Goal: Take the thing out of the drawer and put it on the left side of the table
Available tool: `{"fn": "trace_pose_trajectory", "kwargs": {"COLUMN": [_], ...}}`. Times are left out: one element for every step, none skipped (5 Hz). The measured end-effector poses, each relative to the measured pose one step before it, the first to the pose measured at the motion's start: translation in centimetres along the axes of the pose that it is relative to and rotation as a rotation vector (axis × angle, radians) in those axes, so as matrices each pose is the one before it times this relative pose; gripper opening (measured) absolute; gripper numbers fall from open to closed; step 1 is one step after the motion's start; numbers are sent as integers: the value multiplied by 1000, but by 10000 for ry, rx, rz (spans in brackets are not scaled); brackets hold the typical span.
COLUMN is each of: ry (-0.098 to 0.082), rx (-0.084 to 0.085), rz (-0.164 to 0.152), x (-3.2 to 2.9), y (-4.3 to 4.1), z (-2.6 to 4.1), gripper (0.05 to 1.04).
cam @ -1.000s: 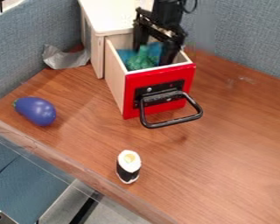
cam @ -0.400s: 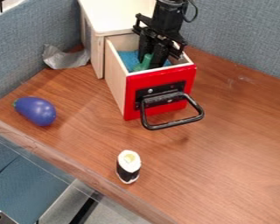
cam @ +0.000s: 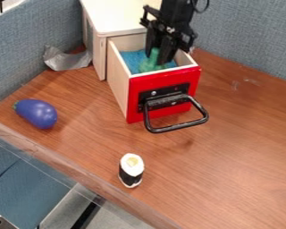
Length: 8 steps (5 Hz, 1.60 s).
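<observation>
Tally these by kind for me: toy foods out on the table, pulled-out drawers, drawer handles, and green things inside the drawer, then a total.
Toy foods on the table: 2 (purple eggplant, sushi roll)
Pulled-out drawers: 1 (red-fronted drawer)
Drawer handles: 1 (black handle)
Green things in the drawer: 1 (green object)
Total: 5

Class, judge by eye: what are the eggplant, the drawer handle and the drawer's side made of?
Eggplant: probably smooth plastic, given its glossy highlight.
Handle: likely black-painted metal, a thin bent bar with a sheen.
Drawer side: seemingly bare wood, pale and matte.
</observation>
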<state>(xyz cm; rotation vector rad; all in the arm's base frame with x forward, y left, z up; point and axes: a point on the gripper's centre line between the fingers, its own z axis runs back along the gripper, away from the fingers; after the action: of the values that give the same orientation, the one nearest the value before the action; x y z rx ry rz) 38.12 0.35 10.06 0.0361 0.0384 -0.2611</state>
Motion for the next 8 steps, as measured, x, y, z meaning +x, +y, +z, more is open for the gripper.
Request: {"fn": "trace_pose_trajectory", "kwargs": {"ry": [-555, -388, -91, -59, -91, 195, 361, -147], "rx": [96, 459, 398, 164, -117, -213, -229, -50], "rz": [205, 194, -219, 203, 21, -170, -93, -72], "x": [-1011, -1645, -1912, -3720, -4081, -2361, -1736, 333], "y": [323, -78, -1233, -597, -202, -156, 588, 328], "z": [2942, 2411, 1609, 399, -435, -2027, -3880, -2069], "gripper": [322, 322, 322, 322, 322, 322, 322, 322]}}
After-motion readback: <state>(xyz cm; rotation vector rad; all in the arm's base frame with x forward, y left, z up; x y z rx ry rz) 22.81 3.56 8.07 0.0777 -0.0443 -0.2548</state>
